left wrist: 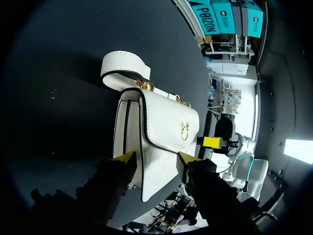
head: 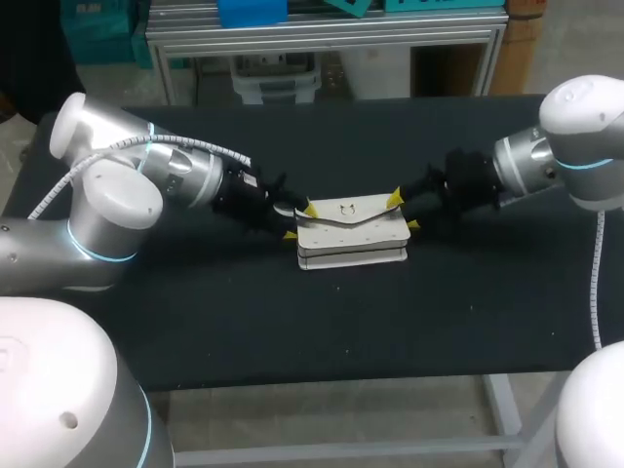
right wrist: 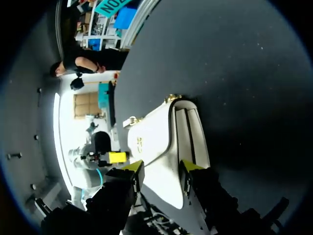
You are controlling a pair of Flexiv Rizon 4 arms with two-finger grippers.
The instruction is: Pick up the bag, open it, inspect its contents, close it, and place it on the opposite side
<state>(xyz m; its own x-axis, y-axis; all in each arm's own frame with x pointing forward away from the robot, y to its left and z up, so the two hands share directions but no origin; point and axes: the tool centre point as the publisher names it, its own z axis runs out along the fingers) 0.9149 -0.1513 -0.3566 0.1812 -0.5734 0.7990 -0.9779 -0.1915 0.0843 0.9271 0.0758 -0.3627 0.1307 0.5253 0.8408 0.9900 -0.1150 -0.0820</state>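
Black table under even light
The table's [head: 292, 331] matte dark top spans the view, with a pale metal frame [head: 341, 451] below its near edge.

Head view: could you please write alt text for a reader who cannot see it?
A white bag with its flap closed lies flat in the middle of a black table. The left hand is at the bag's left end and the right hand at its right end, each arm extending from its own side.
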